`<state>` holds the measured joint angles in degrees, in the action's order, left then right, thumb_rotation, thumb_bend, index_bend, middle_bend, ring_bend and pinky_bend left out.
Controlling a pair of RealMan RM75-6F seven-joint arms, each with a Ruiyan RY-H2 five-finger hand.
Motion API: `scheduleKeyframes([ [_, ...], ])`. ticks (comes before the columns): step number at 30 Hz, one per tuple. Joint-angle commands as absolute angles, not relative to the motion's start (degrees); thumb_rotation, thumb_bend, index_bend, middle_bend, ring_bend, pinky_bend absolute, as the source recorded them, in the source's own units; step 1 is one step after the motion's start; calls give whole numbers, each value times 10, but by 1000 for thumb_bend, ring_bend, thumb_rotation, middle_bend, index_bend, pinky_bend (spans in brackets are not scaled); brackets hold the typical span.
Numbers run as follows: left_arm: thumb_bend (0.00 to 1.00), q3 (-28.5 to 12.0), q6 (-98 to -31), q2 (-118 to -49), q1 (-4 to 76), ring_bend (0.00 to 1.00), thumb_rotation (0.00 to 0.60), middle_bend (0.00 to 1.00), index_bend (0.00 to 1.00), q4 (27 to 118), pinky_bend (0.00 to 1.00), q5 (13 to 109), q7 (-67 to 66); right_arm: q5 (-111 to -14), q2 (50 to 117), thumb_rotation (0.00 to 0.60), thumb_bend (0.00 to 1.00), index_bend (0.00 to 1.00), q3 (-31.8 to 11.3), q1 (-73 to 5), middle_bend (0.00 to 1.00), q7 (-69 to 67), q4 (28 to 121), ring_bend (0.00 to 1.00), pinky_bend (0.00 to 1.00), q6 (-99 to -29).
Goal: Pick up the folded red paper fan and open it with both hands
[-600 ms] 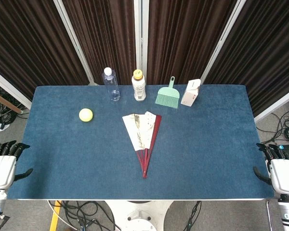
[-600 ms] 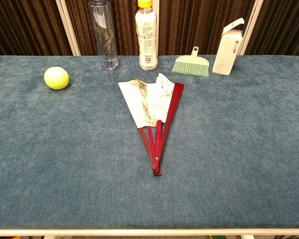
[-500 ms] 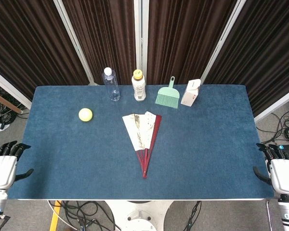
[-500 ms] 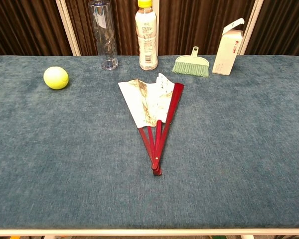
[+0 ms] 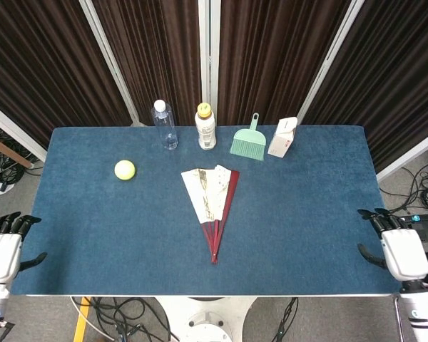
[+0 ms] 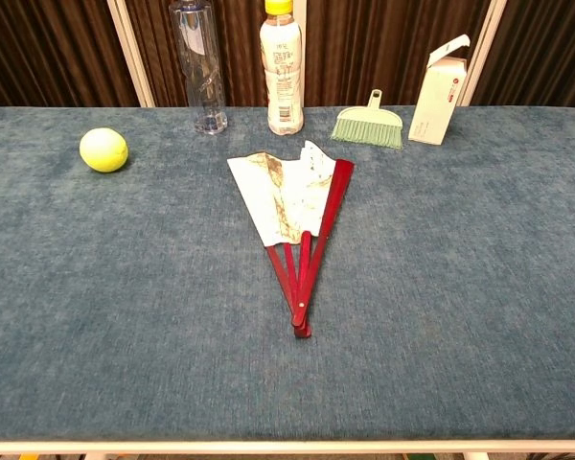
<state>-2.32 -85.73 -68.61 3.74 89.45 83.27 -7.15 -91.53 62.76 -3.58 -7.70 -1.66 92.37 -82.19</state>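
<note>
The paper fan (image 5: 212,203) lies partly spread in the middle of the blue table, its red ribs meeting at a pivot near the front; the chest view shows the fan (image 6: 297,216) with a cream, stained leaf. My left hand (image 5: 3,251) hangs off the table's front left corner, fingers apart, holding nothing. My right hand (image 5: 394,246) sits at the front right corner, fingers apart and empty. Both are far from the fan and outside the chest view.
A yellow ball (image 5: 125,169) lies at left. Along the back stand a clear bottle (image 5: 164,125), a yellow-capped bottle (image 5: 205,127), a green hand brush (image 5: 249,140) and a white carton (image 5: 282,137). Dark curtains hang behind the blue table (image 5: 314,206).
My right hand has moved left, in toward the table's front right corner. The yellow ball has crept slightly left. The fan has not moved.
</note>
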Motion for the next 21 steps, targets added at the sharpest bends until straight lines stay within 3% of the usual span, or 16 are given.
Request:
scheduleKeyframes([
  [1,1,-22,-858,-687,38,136,600,252,280,895,159,837,-71,-953,630,600,150,198,-34,-140,308,-26,931,153,270,-747],
  [6,1,-19,-867,-686,32,136,600,252,280,897,158,840,-69,-951,672,600,146,201,-57,-239,305,-24,911,95,227,-625],
  [10,1,-18,-867,-684,28,136,600,252,280,899,159,838,-66,-941,738,600,82,236,-78,-307,311,-17,865,75,205,-561],
  [18,0,-19,-871,-684,27,136,600,252,280,898,159,842,-59,-932,890,600,55,277,-92,-399,320,33,737,64,189,-500],
  [21,0,-19,-870,-683,26,136,600,252,280,896,159,840,-52,-933,950,600,95,289,-90,-421,319,43,666,64,187,-502],
])
